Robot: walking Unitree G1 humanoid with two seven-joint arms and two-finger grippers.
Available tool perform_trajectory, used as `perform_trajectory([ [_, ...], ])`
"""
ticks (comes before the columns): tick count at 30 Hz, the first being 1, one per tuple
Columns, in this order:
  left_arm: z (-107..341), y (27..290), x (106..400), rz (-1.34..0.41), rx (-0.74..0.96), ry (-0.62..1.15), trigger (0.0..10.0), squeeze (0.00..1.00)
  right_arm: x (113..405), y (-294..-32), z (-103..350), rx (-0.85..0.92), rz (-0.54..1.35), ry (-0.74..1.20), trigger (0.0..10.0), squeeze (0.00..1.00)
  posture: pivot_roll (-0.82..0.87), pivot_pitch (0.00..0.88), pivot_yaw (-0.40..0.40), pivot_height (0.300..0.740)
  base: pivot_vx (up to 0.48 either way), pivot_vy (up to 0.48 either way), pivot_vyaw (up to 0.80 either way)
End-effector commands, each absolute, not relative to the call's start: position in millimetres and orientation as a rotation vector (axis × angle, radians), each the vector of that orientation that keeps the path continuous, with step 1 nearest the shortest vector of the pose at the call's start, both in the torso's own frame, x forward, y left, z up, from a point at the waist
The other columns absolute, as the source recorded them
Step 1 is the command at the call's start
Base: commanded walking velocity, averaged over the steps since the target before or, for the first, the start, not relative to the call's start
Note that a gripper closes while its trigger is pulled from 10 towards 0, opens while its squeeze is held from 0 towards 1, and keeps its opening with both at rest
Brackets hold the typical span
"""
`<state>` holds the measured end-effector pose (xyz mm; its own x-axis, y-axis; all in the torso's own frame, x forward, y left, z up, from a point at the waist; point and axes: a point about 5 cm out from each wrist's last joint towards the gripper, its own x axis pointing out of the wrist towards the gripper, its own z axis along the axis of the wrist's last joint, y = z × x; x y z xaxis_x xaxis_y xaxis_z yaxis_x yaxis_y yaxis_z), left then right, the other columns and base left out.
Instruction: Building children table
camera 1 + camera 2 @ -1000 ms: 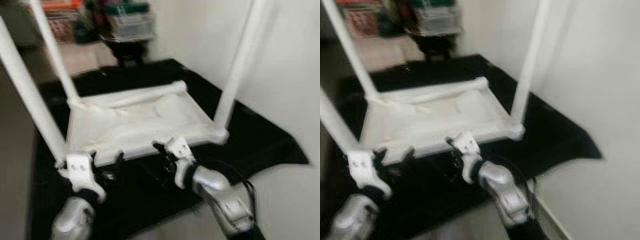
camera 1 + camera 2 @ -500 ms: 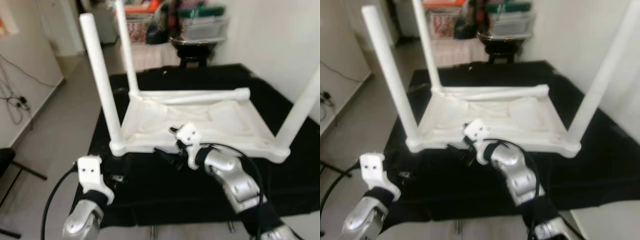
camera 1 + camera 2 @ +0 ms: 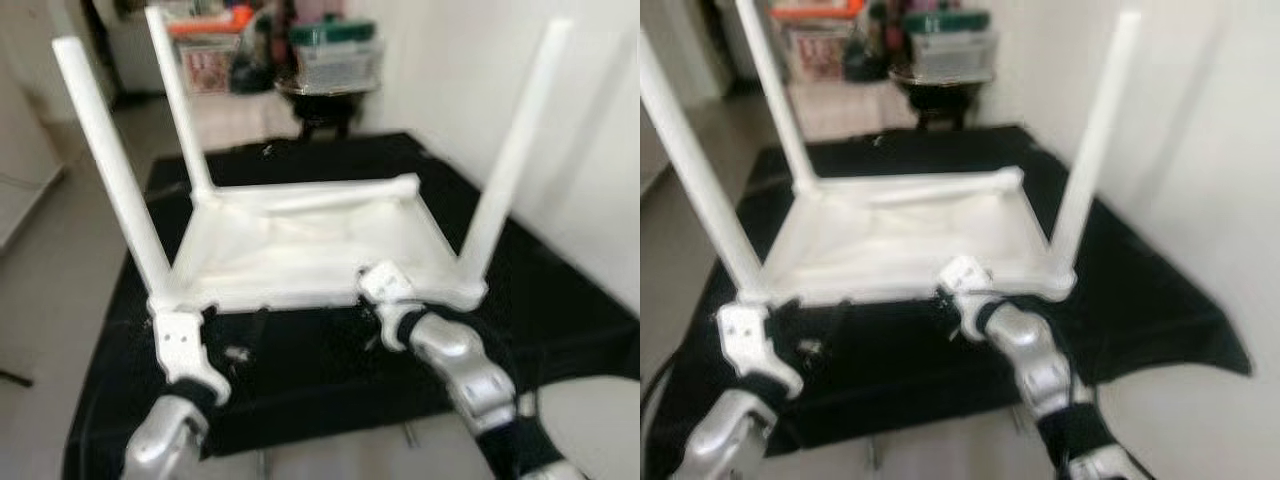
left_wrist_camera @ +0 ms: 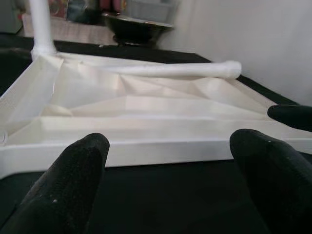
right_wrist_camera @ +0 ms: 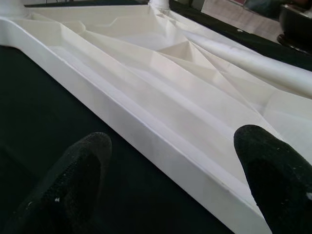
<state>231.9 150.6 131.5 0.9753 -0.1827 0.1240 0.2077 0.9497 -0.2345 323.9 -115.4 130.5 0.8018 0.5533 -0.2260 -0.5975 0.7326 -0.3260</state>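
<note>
**A:** Where is the children table (image 3: 310, 245) at this moment?

**B:** It lies upside down on a black cloth (image 3: 560, 300) that is spread on a table top. The white frame is flat on the cloth and three white legs (image 3: 105, 165) point up: two on the robot's left side and one at the near right corner. The far right corner carries no leg; I see there only the round end of the fourth leg, which lies across the frame.

**A:** And the two pincers?

**B:** Both are at the near long edge of the frame. The left pincer (image 4: 170, 170) is low beside the near left corner, under the leg that stands there. Its black fingers (image 4: 73, 180) are spread, with the near rail in front of them. They grip nothing.

**A:** The right one?

**B:** The right pincer (image 5: 170, 165) is near the middle of the same edge, a little toward the right corner. Its fingers (image 5: 273, 165) are spread wide too. The rail of the frame passes across the gap between them, but the pads do not press it. In the left wrist view a tip of it shows at the side, close to the rail.

**A:** What is behind the table?

**B:** A dark round stool (image 3: 325, 100) and stacked boxes (image 3: 335, 55) against the white wall (image 3: 600, 130), all blurred.
</note>
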Motion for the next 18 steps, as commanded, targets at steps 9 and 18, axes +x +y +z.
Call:
perform_trajectory([
  [9, 128.0, 156.1, 230.8, -0.181, -0.251, -0.082, 10.0, 0.0, 324.6, -107.3, 131.4, -0.411, 0.65, 0.097, 10.0, 0.0, -0.06, 0.016, -0.004, 0.74, 0.0, 0.0, 0.0],
  [18, 128.7, 157.2, 230.2, -0.178, -0.251, -0.081, 10.0, 0.0, 336.1, -107.4, 133.3, -0.615, 0.655, 0.122, 10.0, 0.0, -0.05, 0.022, 0.002, 0.74, 0.0, 0.0, 0.0],
])
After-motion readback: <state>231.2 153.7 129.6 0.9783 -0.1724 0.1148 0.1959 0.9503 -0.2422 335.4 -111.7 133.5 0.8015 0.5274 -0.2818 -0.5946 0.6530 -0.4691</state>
